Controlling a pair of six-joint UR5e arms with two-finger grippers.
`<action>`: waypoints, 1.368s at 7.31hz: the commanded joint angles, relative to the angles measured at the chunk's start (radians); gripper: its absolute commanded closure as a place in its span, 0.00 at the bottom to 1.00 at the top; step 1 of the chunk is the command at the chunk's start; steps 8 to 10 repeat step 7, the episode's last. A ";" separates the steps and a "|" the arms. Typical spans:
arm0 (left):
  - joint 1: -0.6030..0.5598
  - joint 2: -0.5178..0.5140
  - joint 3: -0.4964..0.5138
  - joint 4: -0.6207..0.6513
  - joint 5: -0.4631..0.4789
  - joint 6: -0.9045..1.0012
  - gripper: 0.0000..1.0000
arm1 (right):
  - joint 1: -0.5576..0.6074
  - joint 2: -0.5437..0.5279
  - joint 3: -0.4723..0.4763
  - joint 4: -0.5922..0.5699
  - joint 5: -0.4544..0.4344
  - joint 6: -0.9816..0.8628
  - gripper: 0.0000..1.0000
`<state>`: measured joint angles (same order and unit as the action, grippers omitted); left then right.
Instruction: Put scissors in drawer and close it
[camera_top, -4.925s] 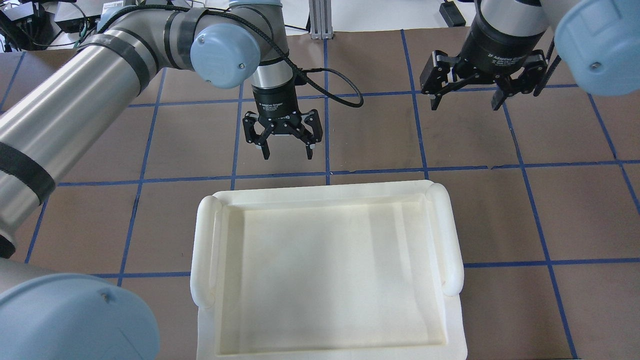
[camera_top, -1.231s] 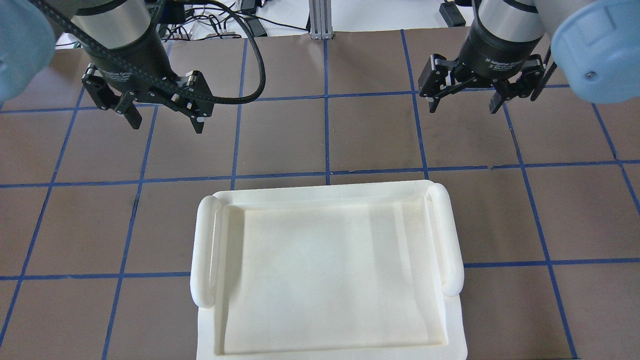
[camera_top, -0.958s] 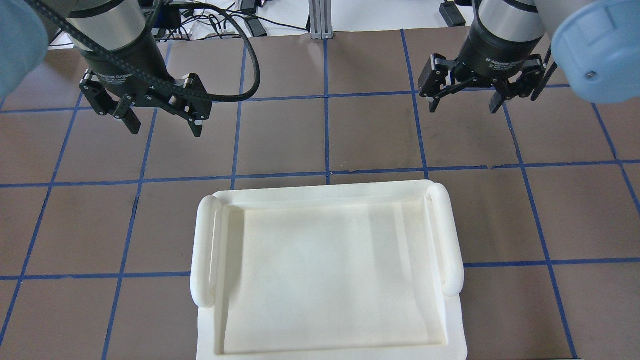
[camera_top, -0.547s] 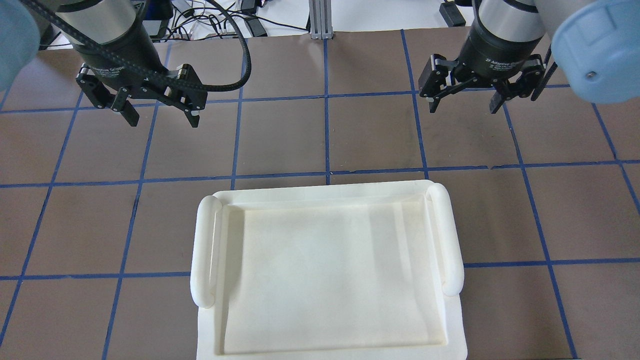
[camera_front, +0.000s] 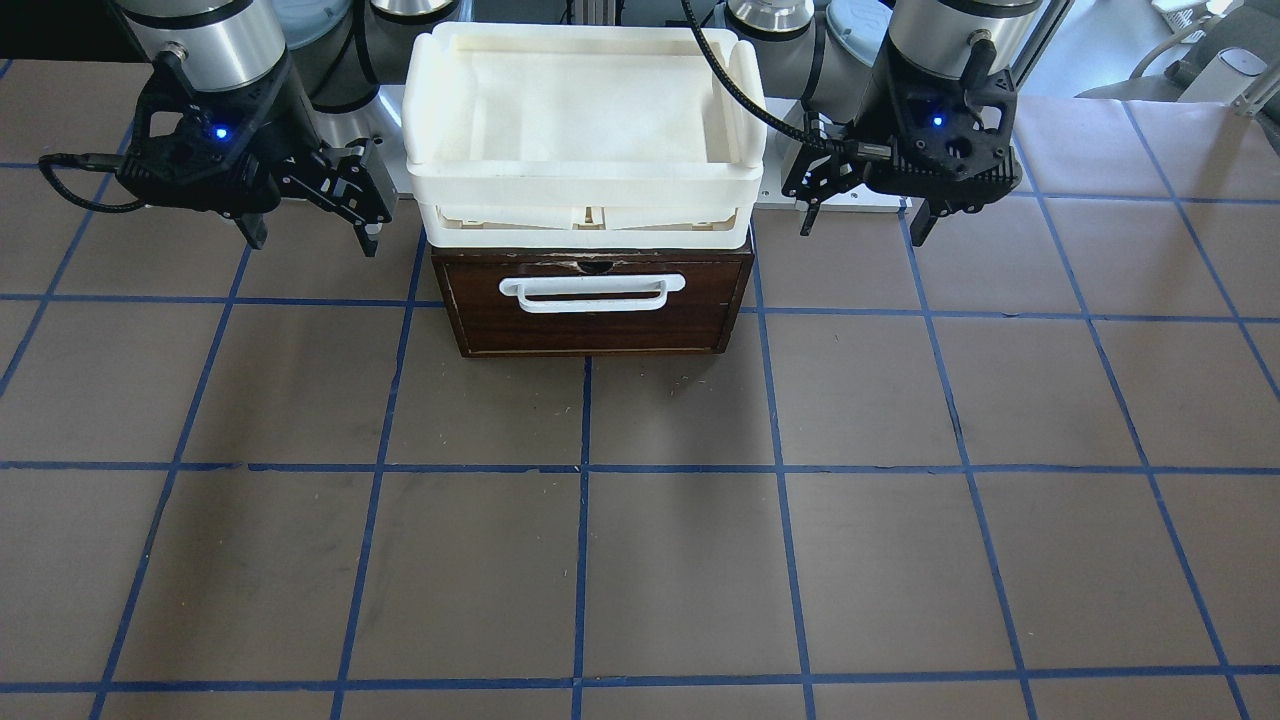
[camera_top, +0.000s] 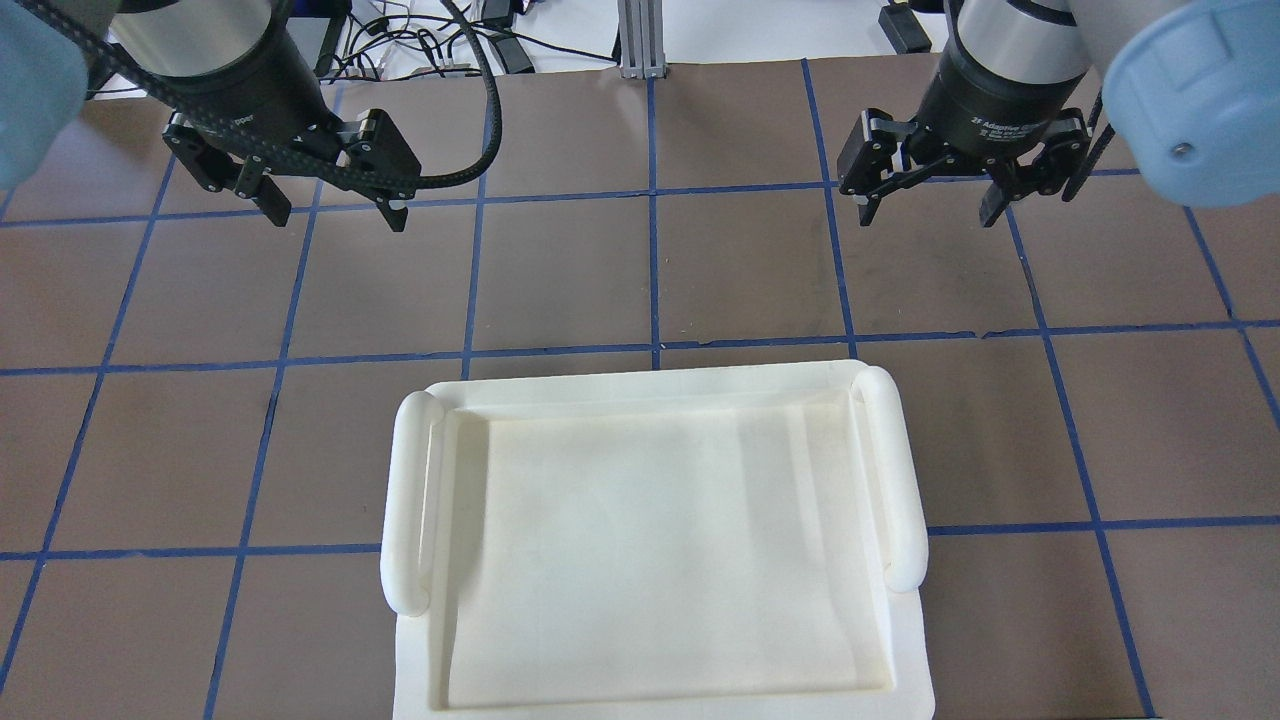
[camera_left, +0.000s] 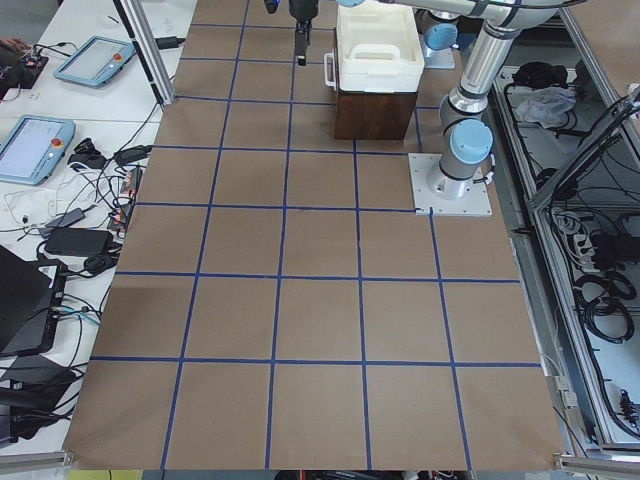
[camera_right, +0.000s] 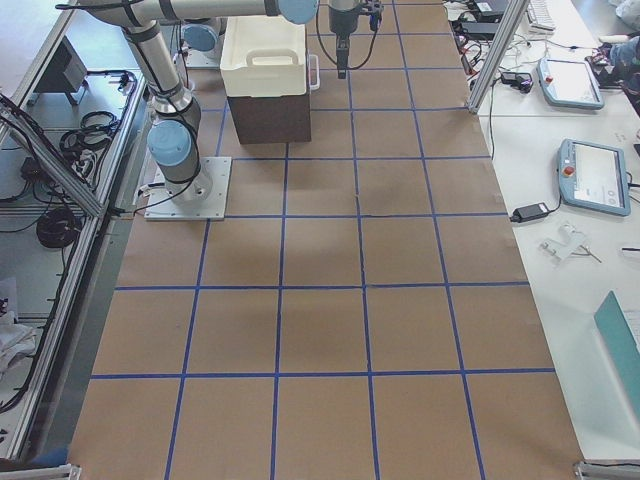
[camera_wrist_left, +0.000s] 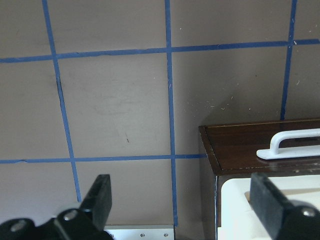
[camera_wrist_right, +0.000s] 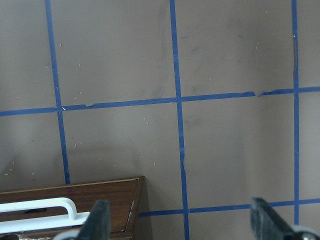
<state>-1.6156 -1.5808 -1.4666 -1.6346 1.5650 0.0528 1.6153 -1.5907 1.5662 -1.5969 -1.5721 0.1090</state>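
The dark brown drawer (camera_front: 592, 320) with its white bar handle (camera_front: 592, 290) sits pushed in flush under the white tray. It also shows in the left wrist view (camera_wrist_left: 245, 145) and the right wrist view (camera_wrist_right: 75, 192). No scissors show in any view. My left gripper (camera_top: 335, 215) is open and empty, raised above the table to the drawer's side; it also shows in the front view (camera_front: 862, 228). My right gripper (camera_top: 928, 215) is open and empty, raised on the other side (camera_front: 312, 240).
A white plastic tray (camera_top: 410, 500) with two side handles rests on top of the drawer's cabinet (camera_front: 585, 190). The table is brown with a blue tape grid (camera_front: 585, 470). Tablets and cables lie on side benches (camera_left: 35, 140).
My left gripper, earlier low in front of the tray at the middle, has moved out to the left and risen. It stayed open. The right gripper has not moved.
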 joint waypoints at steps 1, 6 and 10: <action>-0.001 0.008 -0.018 0.038 -0.037 -0.002 0.00 | 0.000 0.000 0.000 0.000 0.000 0.000 0.00; 0.002 0.024 -0.032 0.036 0.010 0.005 0.00 | 0.000 0.000 0.000 0.000 0.000 0.000 0.00; 0.002 0.022 -0.032 0.036 0.012 0.004 0.00 | 0.000 0.000 0.000 0.000 0.000 0.000 0.00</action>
